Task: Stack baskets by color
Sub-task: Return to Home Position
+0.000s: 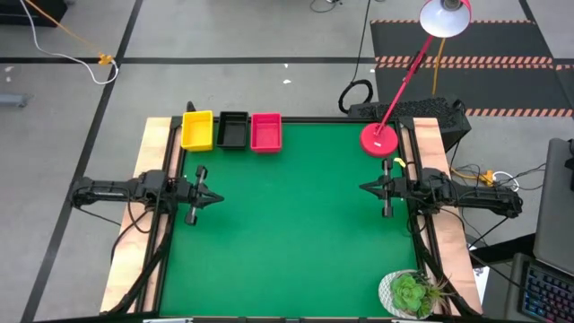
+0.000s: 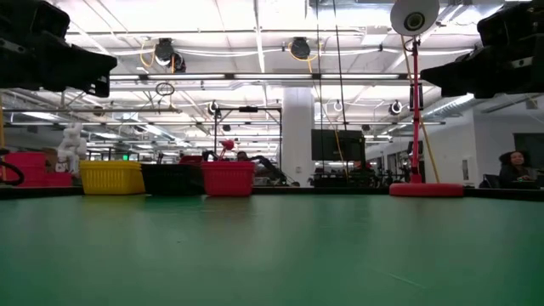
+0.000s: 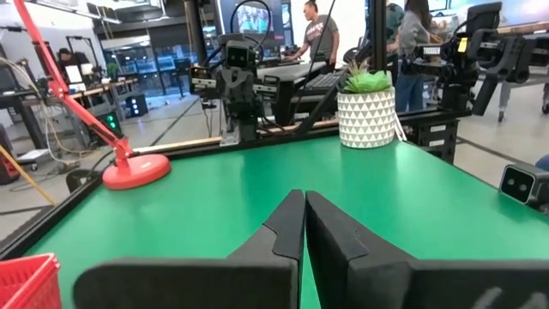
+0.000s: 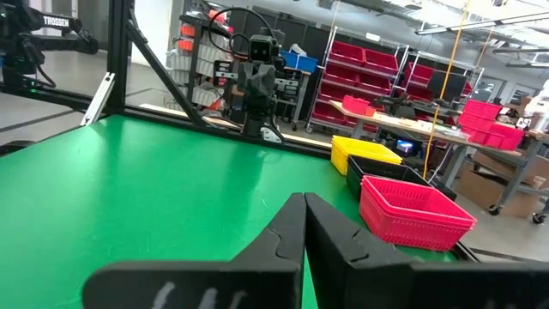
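Note:
Three baskets stand side by side on the green table's far left: yellow (image 1: 197, 130), black (image 1: 233, 130) and pink-red (image 1: 265, 131). The low view shows them in a row: yellow (image 2: 111, 178), black (image 2: 172, 179), pink-red (image 2: 228, 178). Whether each is one basket or several nested, I cannot tell. My left gripper (image 1: 218, 197) hovers level at the table's left edge, shut and holding nothing, nearer than the baskets. My right gripper (image 1: 362, 187) hovers level at the right edge, shut, with nothing in it. The right wrist view sees the pink-red basket (image 4: 412, 210) across the table.
A red lamp base (image 1: 379, 139) stands at the far right corner, its stem slanting up to a white shade (image 1: 445, 16). A potted plant (image 1: 411, 292) sits at the near right corner. Bare green mat (image 1: 287, 224) lies between the two grippers.

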